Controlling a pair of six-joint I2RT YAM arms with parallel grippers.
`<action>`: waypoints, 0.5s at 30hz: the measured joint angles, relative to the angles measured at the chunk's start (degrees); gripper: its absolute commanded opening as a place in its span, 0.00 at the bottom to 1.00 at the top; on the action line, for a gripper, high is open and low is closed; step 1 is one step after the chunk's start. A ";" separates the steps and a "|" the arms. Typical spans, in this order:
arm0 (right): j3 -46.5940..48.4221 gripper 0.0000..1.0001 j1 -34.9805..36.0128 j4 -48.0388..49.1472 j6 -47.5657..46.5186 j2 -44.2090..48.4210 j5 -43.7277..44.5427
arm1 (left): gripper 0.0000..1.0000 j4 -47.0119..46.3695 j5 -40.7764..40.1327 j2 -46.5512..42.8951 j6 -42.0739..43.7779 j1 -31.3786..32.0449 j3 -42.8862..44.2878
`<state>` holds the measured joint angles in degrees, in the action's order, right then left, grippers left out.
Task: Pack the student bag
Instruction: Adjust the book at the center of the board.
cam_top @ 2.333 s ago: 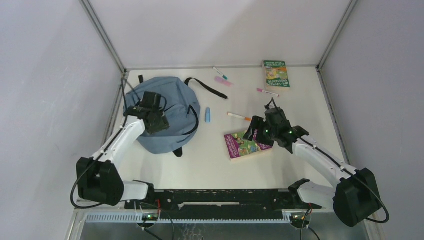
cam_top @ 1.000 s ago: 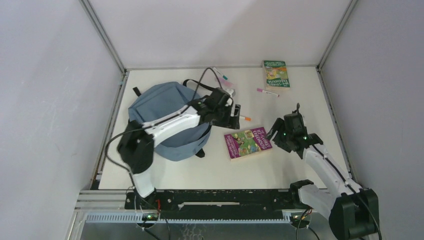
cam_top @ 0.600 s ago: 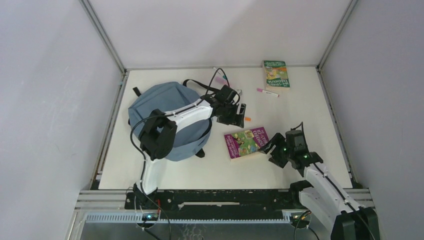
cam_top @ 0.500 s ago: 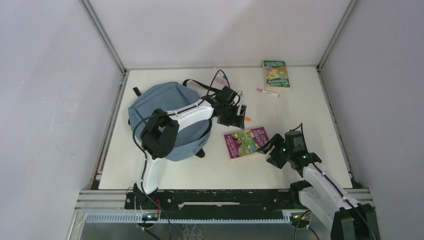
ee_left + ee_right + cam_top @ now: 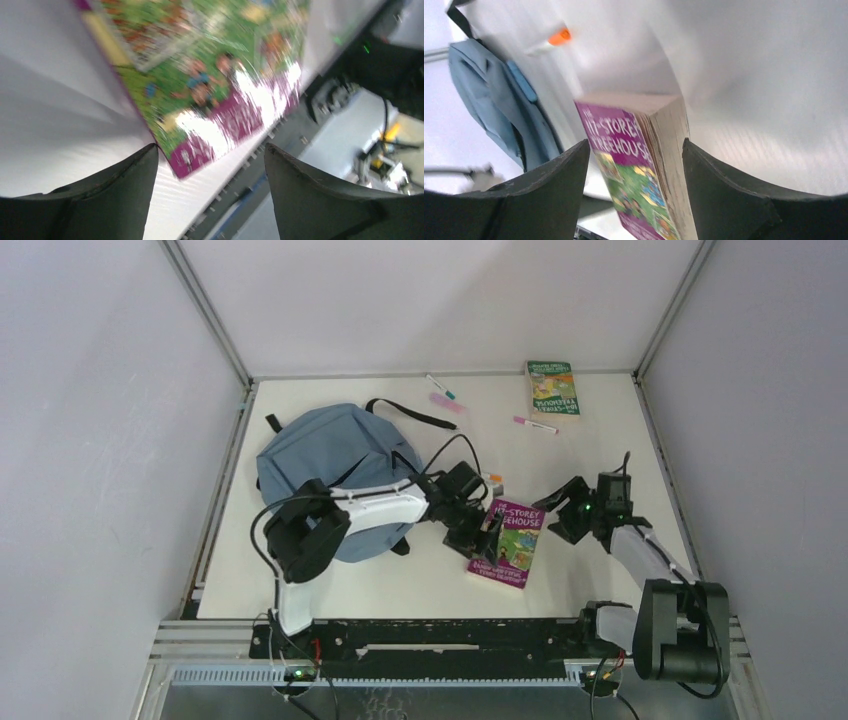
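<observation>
Left gripper [image 5: 210,152]: fingers spread wide, nothing held, with a corner of the purple-covered paperback book [image 5: 508,543] in the gap just ahead of the tips. Right gripper [image 5: 635,145]: fingers also spread, the same book's end between them; cannot tell if the right finger touches the page edge. Slate-blue fabric student bag [image 5: 330,455] lies behind the left fingers, partly under that forearm, and beyond the book from the right fingers, near an orange-capped marker [image 5: 549,42].

White left arm [image 5: 370,508] stretches low to centre, left black gripper [image 5: 482,534] spread wide; right black gripper [image 5: 558,520] faces it, likewise spread.
</observation>
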<state>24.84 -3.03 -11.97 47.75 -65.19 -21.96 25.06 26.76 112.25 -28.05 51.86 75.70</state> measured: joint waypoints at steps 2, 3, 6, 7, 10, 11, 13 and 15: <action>2.69 0.76 -2.16 -0.17 -2.62 -1.79 -1.55 | 0.83 -0.15 2.69 -2.78 -0.44 2.10 -2.10; 3.82 0.76 -2.73 -0.26 -3.85 -2.45 -1.95 | 0.83 -0.15 3.48 -4.09 -0.46 2.64 -2.58; 5.35 0.76 -2.99 -1.62 -6.71 -2.80 -2.14 | 0.78 -0.85 3.67 -8.94 -0.63 1.75 -2.73; 5.35 0.76 -2.97 -2.21 -7.48 -2.75 -2.10 | 0.78 -1.36 3.19 -10.36 -1.07 0.52 -2.71; 5.18 0.76 -2.86 -4.57 -9.05 -2.67 -1.60 | 0.78 -3.17 -0.81 -12.28 -3.69 -4.39 -2.73; 5.11 0.76 -2.58 -4.96 -9.33 -2.62 -1.44 | 0.78 -3.63 -2.34 -12.28 -4.85 -5.99 -2.78; 5.09 0.76 -2.05 -5.29 -9.75 -2.60 -1.27 | 0.78 -4.48 -5.44 -12.35 -7.10 -8.87 -3.52; 5.09 0.76 -0.87 -4.85 -9.86 -3.02 -1.38 | 0.79 -5.20 -8.17 -12.87 -8.72 -10.71 -5.03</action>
<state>29.93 -3.90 -16.82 37.89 -68.20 -23.33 19.86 18.59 99.37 -36.77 41.15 70.67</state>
